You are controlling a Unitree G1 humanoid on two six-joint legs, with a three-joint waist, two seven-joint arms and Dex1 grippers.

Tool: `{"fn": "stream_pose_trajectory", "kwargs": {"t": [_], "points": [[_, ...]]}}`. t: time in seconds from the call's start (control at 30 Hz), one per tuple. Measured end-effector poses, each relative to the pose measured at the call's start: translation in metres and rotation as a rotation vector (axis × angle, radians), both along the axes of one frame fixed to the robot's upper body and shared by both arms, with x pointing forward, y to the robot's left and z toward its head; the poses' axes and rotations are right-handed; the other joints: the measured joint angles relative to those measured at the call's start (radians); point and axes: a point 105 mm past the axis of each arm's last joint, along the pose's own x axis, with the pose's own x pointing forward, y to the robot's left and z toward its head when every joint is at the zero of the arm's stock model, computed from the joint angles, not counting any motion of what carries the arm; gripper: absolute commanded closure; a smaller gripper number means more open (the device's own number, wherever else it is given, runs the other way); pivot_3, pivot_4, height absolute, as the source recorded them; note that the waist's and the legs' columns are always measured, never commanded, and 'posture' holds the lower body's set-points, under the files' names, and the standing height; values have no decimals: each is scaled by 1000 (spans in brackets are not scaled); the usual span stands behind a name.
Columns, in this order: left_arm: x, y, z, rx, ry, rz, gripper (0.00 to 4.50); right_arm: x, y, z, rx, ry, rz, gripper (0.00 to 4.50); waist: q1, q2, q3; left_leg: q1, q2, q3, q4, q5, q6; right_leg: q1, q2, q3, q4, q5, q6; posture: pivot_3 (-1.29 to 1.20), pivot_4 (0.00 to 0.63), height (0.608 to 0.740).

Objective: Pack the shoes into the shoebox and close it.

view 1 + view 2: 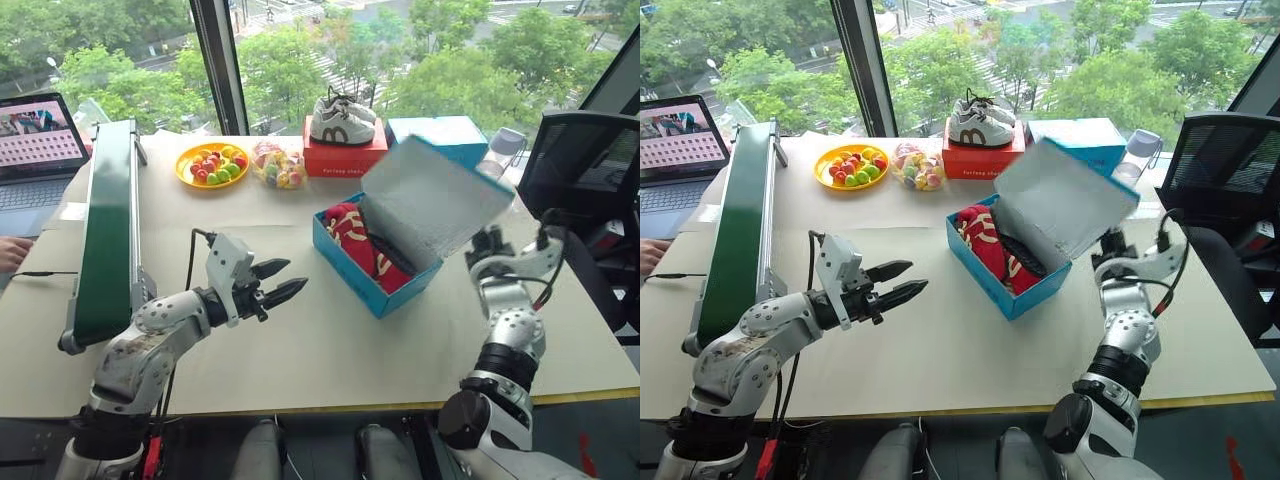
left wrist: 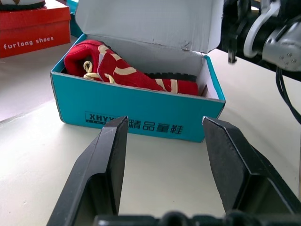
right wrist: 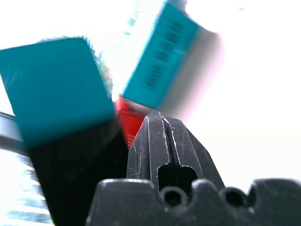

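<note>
Both shoes [image 1: 362, 240] lie inside the shoebox [image 1: 372, 283] at mid-bench [image 1: 300, 340], its hinged lid [image 1: 432, 205] half raised. Left pincer [image 1: 283, 281] hovers above the bench, well short of the box, fingers spread and empty. Right pincer [image 3: 163, 123], fingers pressed together, sits just behind the lid.

Left gripper [image 1: 280, 281] fingers parted, right gripper [image 3: 162, 123] fingers pressed together.
</note>
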Motion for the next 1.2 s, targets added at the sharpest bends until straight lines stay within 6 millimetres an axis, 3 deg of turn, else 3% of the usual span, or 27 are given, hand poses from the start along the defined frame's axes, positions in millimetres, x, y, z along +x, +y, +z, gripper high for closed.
{"fn": "stream_pose_trajectory", "kwargs": {"t": [0.1,0.17,0.3,0.4,0.5,0.67,0.77,0.87,0.97,1.0,1.2], "points": [[0,-1,0,1,0,-3,1815,-21,31,41,-63,-225,227,4483,2,0,0,0,0,0,-1,0,0,-1,0,0,1,-1,-1,0,150,738],[0,0,0,3,1,-1,1815,-38,52,53,-162,-297,370,4483,6,0,0,0,0,0,-1,0,0,-1,0,0,1,-1,-1,0,150,738],[1,1,-1,8,2,6,1815,-72,104,46,-490,-301,704,4483,9,0,0,0,0,0,2,0,0,0,-1,0,0,-5,-7,0,150,738],[1,1,-1,9,1,9,1815,-81,131,14,-802,-174,887,4483,8,-2,-1,0,0,1,3,-4,-6,-1,-2,-1,-1,-6,-5,0,150,738],[1,1,-2,11,7,11,1815,-60,131,1,-870,-105,840,4483,6,-3,0,0,0,1,3,-4,-6,-3,-1,0,-1,-5,-3,0,150,738],[1,2,-3,9,13,19,1815,-16,146,35,-858,-189,712,4483,5,-3,0,-2,0,1,3,0,0,-5,1,2,1,2,-1,0,150,738],[1,0,-3,5,15,18,1815,9,158,43,-821,-186,678,4483,9,-4,0,-4,0,1,2,0,0,-7,1,2,1,1,-1,0,150,738],[1,1,-4,5,17,23,1815,32,160,26,-865,-91,639,4483,15,-4,0,-9,0,1,3,0,0,-9,1,1,1,2,0,0,150,738],[1,2,-4,6,16,35,1815,49,173,-23,-1068,57,665,4483,10,-4,0,-9,-1,1,4,0,0,-10,1,2,1,2,0,0,150,738],[2,2,-4,6,16,38,1815,50,176,-30,-1095,72,673,4483,10,-4,0,-9,-1,1,4,0,0,-10,1,2,1,2,0,0,150,738],[1,5,-7,8,23,60,1815,61,178,-48,-1263,123,671,4483,7,-7,-2,6,0,1,3,-2,-2,5,0,0,0,1,-3,0,150,738]]}}
